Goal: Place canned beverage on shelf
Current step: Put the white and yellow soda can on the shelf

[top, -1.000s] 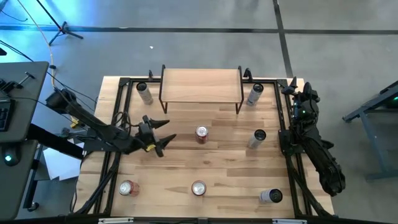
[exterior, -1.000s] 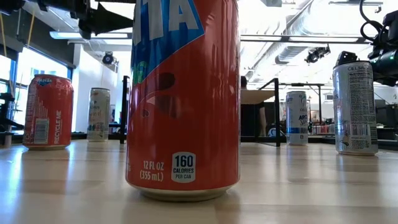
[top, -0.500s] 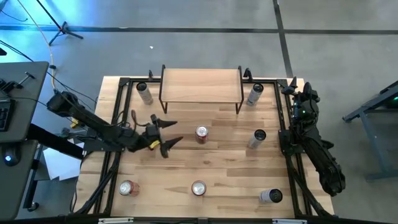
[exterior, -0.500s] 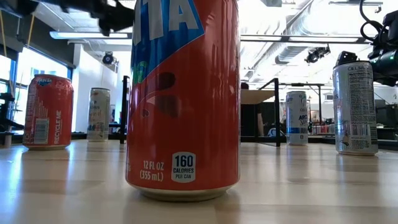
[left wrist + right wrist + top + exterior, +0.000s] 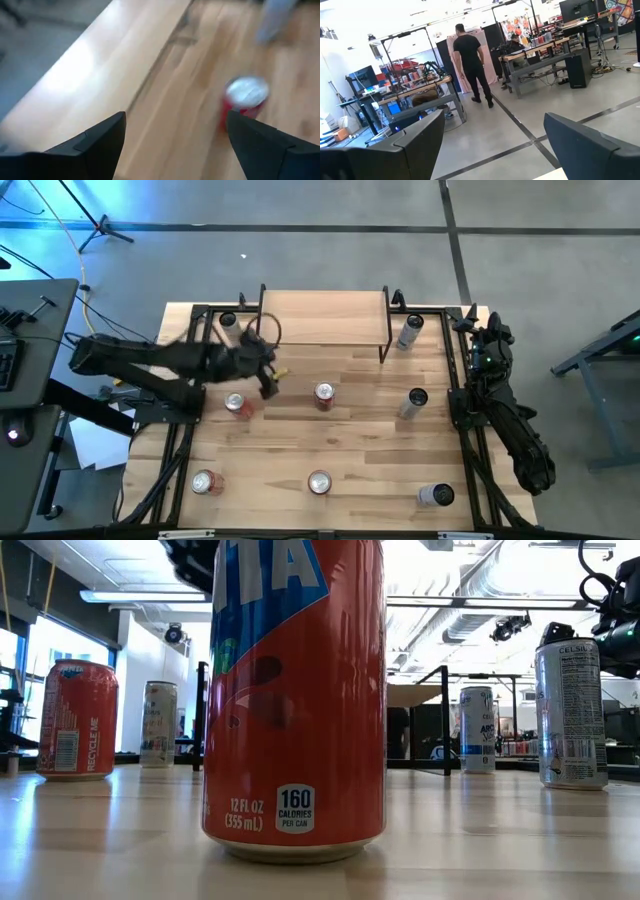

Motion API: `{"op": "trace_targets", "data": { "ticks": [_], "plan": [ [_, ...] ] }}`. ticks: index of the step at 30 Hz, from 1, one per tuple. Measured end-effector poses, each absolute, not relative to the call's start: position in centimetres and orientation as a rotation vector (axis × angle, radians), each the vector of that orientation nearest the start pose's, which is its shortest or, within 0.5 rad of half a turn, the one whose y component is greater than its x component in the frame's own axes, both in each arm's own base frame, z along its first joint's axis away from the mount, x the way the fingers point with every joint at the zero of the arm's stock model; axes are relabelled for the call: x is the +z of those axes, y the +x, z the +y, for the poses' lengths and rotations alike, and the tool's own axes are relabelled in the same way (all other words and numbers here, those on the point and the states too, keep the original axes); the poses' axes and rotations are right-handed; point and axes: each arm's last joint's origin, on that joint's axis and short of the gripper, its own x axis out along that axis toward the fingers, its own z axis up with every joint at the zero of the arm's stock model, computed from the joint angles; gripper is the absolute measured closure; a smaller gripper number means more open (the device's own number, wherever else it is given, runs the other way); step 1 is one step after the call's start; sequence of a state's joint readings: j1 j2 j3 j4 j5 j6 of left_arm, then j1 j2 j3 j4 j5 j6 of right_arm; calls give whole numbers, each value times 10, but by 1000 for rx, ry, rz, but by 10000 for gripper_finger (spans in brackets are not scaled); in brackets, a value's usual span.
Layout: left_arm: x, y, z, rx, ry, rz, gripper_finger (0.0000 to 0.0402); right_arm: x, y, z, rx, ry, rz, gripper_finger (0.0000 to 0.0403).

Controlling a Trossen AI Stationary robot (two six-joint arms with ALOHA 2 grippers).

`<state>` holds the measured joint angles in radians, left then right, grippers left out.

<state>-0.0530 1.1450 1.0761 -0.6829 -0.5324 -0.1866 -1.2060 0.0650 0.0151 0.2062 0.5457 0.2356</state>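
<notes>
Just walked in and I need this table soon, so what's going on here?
The left gripper, jaws open and empty, is out over the table near the shelf, with a red can standing close by. The shelf holds no cans yet; red and silver ones stand scattered across the tabletop. The right gripper is parked at the table's right edge, jaws open.

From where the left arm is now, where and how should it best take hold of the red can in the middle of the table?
Grip the red can around its round side wall, coming from the left with the open left tool. It stands upright, clear of other cans.
</notes>
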Motion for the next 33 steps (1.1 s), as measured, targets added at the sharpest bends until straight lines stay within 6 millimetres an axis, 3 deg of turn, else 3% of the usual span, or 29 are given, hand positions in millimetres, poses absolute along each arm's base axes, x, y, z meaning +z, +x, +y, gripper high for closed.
{"op": "trace_targets", "data": {
  "ticks": [6,10,19,33],
  "plan": [
    [363,201,42,713,-24,813,85,183,20,-95,-1717,113,-373,75],
    [370,182,74,855,-110,887,85,183,20,-95,-1717,114,-373,75],
    [346,152,142,990,-398,1118,85,183,20,-95,-1717,114,-372,75],
    [299,158,202,987,-495,1366,85,183,20,-95,-1717,114,-373,75]
  ]
}}
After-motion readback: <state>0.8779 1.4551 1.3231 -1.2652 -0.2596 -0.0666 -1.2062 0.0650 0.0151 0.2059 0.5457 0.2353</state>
